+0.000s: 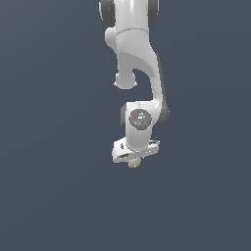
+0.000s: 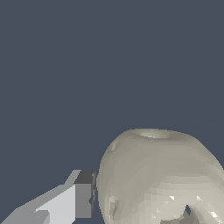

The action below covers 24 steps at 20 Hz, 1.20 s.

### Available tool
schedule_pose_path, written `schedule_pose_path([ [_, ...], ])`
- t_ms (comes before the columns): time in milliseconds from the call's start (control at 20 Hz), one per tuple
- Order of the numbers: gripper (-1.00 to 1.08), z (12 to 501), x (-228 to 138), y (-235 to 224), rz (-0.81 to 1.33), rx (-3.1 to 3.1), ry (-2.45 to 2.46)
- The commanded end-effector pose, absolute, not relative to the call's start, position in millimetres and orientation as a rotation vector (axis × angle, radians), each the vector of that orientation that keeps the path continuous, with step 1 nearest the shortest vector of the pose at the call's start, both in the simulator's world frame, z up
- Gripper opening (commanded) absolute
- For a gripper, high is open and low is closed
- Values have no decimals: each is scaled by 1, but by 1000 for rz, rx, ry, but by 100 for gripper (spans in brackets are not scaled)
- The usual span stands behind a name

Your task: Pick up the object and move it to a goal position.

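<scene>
Arm (image 1: 142, 63) comes down from top of exterior view, wrist bent, hand (image 1: 133, 161) pointing down against plain dark blue-grey bg. Ball (image 1: 133, 163) sits right at the hand's underside, cream-beige, mostly hidden by the white hand body, only its lower part pokes out. Wrist view: ball (image 2: 157, 179) fills the near corner, pitted/dimpled surface visible, one finger pad (image 2: 83, 199) (grey tip on white finger) just beside it, looks touching or nearly so. Other finger not seen. Hand looks pinched on the ball, but can't confirm contact on both sides. No tabletop edge visible in either view.
</scene>
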<state>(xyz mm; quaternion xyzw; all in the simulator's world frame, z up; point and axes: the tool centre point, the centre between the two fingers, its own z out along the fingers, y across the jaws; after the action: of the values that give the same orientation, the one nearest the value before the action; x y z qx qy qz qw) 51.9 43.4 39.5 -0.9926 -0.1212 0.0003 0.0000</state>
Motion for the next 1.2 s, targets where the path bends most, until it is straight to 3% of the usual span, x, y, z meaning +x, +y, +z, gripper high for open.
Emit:
schedule_pose_path([
  [0, -100, 40, 52, 43, 0, -3118, -381],
  [600, -100, 60, 52, 31, 0, -3118, -381],
  [1150, -100, 155, 53, -29, 0, -3118, -381],
])
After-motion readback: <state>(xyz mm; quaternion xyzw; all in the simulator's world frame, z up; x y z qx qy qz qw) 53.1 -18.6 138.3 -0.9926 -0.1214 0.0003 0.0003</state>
